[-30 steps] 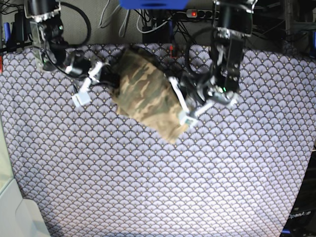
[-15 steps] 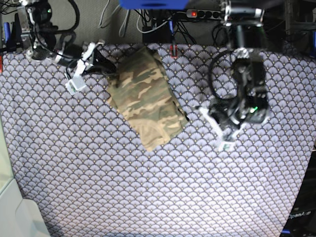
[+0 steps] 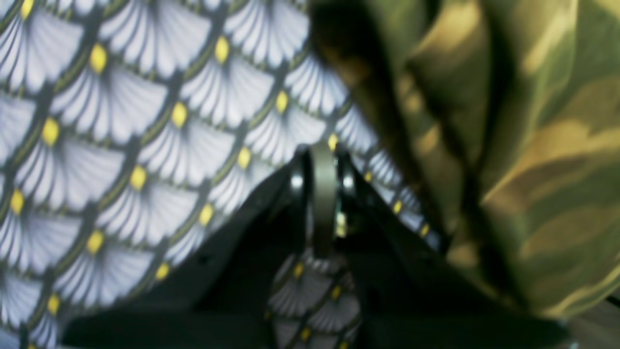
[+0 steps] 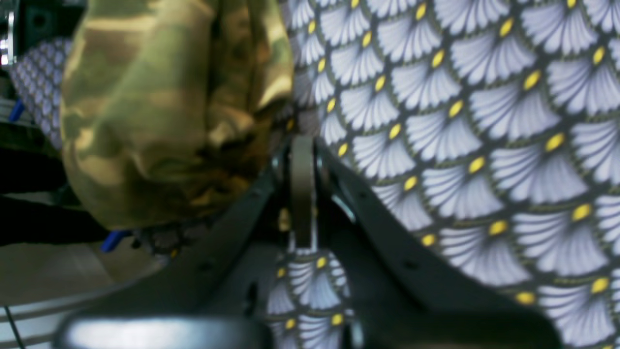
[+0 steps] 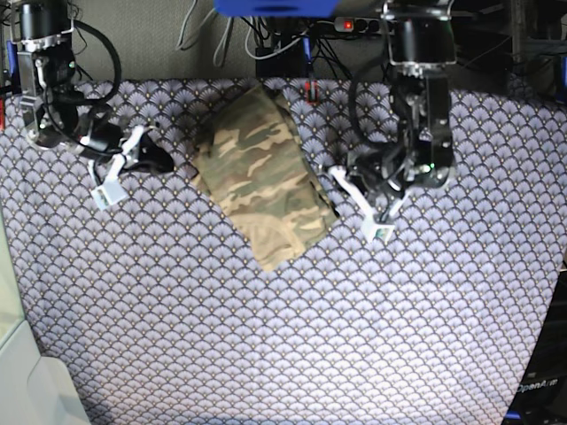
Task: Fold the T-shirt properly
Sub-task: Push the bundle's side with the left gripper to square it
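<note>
The camouflage T-shirt (image 5: 261, 173) lies folded into a slanted bundle on the purple scallop-patterned cloth (image 5: 266, 336), toward the back middle. My left gripper (image 5: 378, 232) is shut and empty, low over the cloth just right of the shirt's lower right edge. In the left wrist view its gripper (image 3: 323, 160) points at the cloth (image 3: 145, 121), and the T-shirt (image 3: 533, 145) fills the right side. My right gripper (image 5: 108, 190) is shut and empty, just left of the shirt. Beyond that gripper (image 4: 302, 145) in the right wrist view, the T-shirt (image 4: 160, 106) bulges at the upper left.
Cables and a power strip (image 5: 345, 25) run along the back edge of the table. A blue object (image 5: 275, 7) hangs at the top middle. A white surface (image 5: 35, 390) sits off the front left corner, and dark equipment (image 5: 540, 390) stands at the front right.
A second ago both grippers were at the shirt; both then drew away. Now the left gripper has come back toward its lower right edge, and the right has dropped lower on the left.
</note>
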`<state>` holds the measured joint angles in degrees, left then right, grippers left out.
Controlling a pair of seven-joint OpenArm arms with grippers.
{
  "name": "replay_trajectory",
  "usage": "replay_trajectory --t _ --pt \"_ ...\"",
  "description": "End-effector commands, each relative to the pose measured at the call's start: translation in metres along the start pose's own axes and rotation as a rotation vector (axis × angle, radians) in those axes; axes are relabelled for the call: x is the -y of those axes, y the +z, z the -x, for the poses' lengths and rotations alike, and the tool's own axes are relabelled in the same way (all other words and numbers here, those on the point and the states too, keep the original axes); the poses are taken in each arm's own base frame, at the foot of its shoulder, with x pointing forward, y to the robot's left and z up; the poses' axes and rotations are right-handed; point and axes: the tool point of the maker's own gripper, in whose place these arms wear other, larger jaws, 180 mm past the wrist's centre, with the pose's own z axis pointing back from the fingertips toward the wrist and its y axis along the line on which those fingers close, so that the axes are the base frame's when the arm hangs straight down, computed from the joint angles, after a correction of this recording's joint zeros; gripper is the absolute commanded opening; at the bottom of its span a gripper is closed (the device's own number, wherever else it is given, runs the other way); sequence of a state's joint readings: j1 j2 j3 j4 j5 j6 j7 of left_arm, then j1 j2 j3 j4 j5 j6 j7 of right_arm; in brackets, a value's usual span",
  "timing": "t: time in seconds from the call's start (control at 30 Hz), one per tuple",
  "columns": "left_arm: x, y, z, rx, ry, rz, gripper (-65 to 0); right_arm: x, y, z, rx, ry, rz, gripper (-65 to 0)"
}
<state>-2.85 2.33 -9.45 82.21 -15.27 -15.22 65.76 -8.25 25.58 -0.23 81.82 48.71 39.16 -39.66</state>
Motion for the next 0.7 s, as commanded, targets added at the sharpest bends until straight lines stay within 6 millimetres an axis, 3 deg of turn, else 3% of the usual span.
replay_trajectory --t 0.0,0.27,0.57,0.67 --pt "0.006 -0.002 -0.002 -0.015 -0.006 0.007 -64.0 -0.013 -0.001 -0.012 0.046 0.018 -0.042 -65.0" --pt "0.042 -0.006 -0.045 0.053 -0.015 0.074 -63.8 -0.065 -0.01 0.003 0.057 0.012 -0.14 -65.0" --pt "0.054 -0.031 -0.078 0.1 0.019 0.126 -63.8 -0.071 -0.005 0.025 0.018 -0.014 -0.143 -65.0" --pt "0.052 -0.03 -0.078 0.083 0.017 0.123 -63.8 -0.065 0.004 0.034 -0.002 -0.015 -0.126 -65.0"
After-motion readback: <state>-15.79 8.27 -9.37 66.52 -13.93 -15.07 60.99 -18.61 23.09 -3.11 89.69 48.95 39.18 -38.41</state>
